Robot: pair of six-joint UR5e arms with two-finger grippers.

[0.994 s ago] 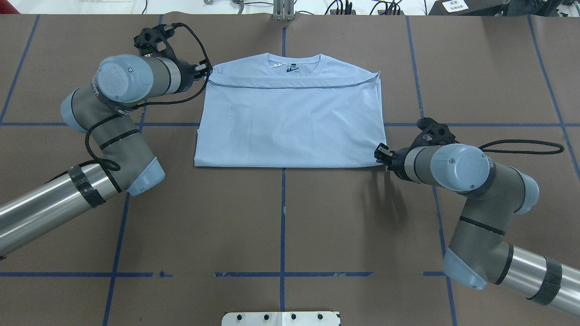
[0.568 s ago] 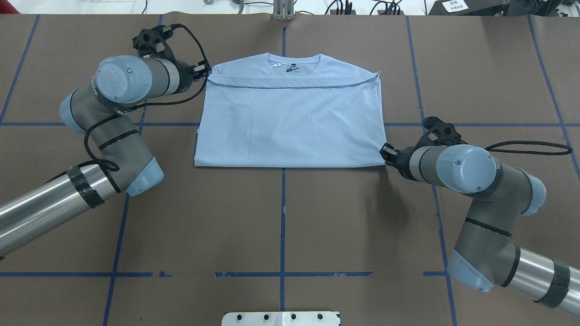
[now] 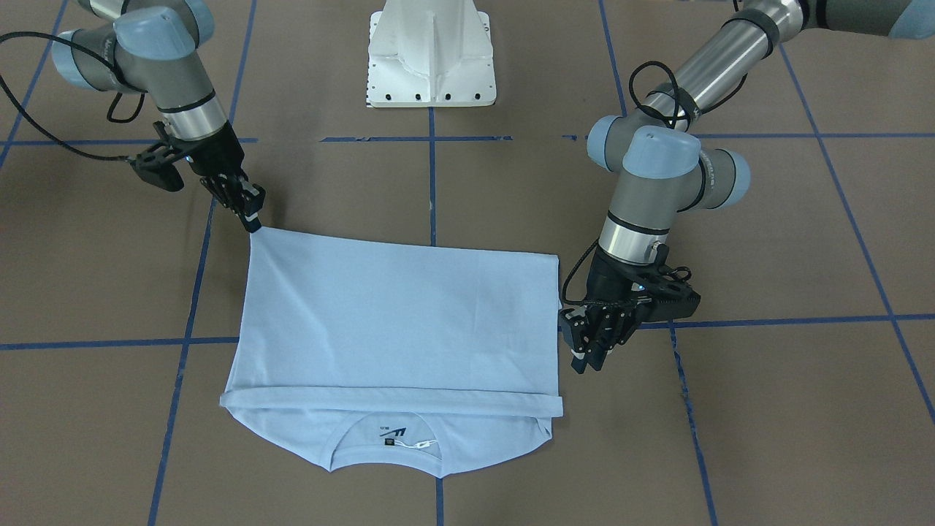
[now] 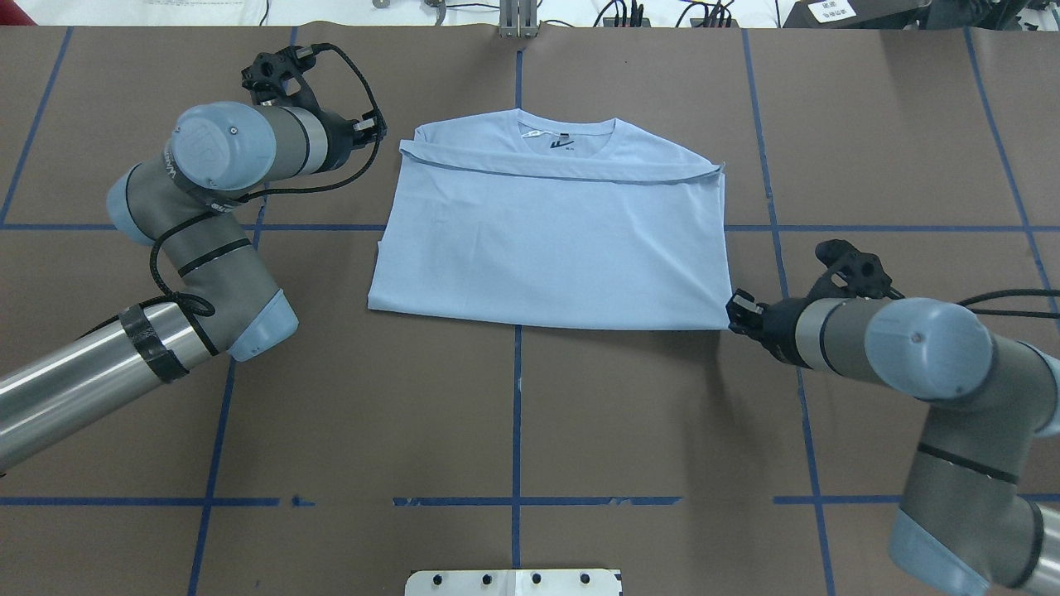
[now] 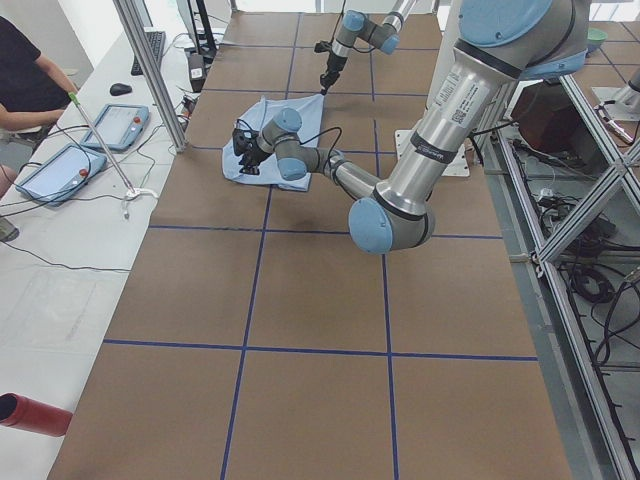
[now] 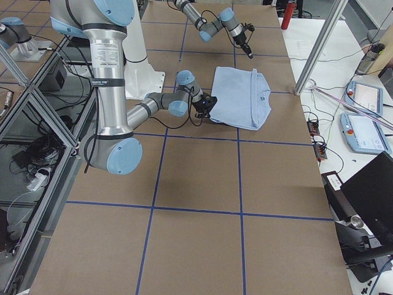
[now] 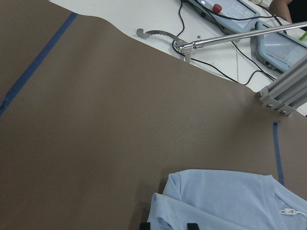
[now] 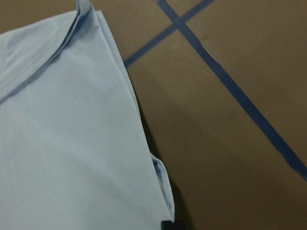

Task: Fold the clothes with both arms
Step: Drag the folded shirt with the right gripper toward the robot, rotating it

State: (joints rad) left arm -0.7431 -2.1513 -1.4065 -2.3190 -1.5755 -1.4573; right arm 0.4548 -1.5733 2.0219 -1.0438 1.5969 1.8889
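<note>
The pale blue T-shirt (image 4: 546, 240) lies flat on the brown table, folded into a rectangle with its hem just short of the collar (image 4: 567, 132). The chest print is hidden. My right gripper (image 4: 733, 308) is shut on the shirt's near right corner, which also shows in the front view (image 3: 252, 219) and in the right wrist view (image 8: 165, 225). My left gripper (image 4: 377, 132) is open and empty, a short gap left of the shirt's far left corner. In the front view (image 3: 588, 358) it hangs beside the shirt's edge (image 3: 559, 351).
The white pedestal base (image 3: 431, 55) stands at the robot's side of the table. Blue tape lines (image 4: 516, 414) cross the brown mat. An aluminium post (image 4: 517, 16), cables and operator tablets (image 7: 283, 43) sit beyond the far edge.
The right gripper moved right and toward the robot, dragging the shirt with it. The left gripper stayed in place, so the shirt slid away from it.
</note>
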